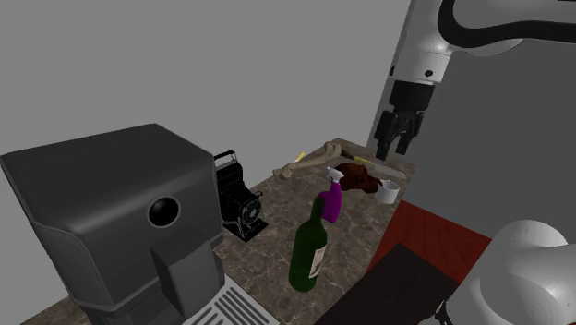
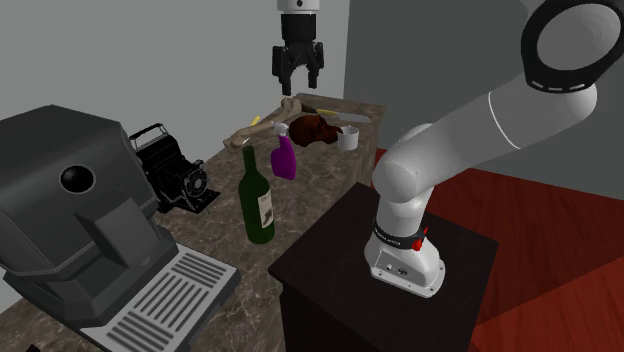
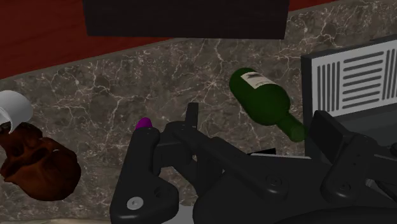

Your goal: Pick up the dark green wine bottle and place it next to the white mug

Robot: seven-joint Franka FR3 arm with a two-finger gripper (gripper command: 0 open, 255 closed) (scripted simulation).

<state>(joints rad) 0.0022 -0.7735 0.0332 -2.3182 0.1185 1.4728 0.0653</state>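
- Gripper point(image 2: 298, 84) hangs high over the far end of the counter; fingers spread apart, nothing between them.
- I see the dark green wine bottle point(image 1: 308, 251) standing upright on the marble-patterned counter point(image 1: 277, 245), label side toward the stand.
- Bottle sits between the grey coffee machine point(image 1: 111, 217) and a purple spray bottle point(image 1: 330, 199), spray bottle just beside it on the far side. Not touching either, as far as I can tell.
- Bottle is well apart from the gripper and well below it.
- White mug point(image 1: 389, 192) is upright at the far end of the counter, near the edge, roughly under the gripper.
- Dark brown skull-shaped lump point(image 1: 358, 178) is right beside the mug; can't tell if they touch.
- Pale long bone point(image 1: 312, 162) lies behind the lump, toward the wall.
- Black folding camera point(image 1: 238, 196) sits next to the coffee machine, on the wall side.
- Dark stand point(image 2: 385, 300) butts against the counter edge, red floor point(image 2: 560, 240) beyond it.
- Wrist view: bottle seen neck-on from above, near the machine's slotted drip tray point(image 3: 356, 76).
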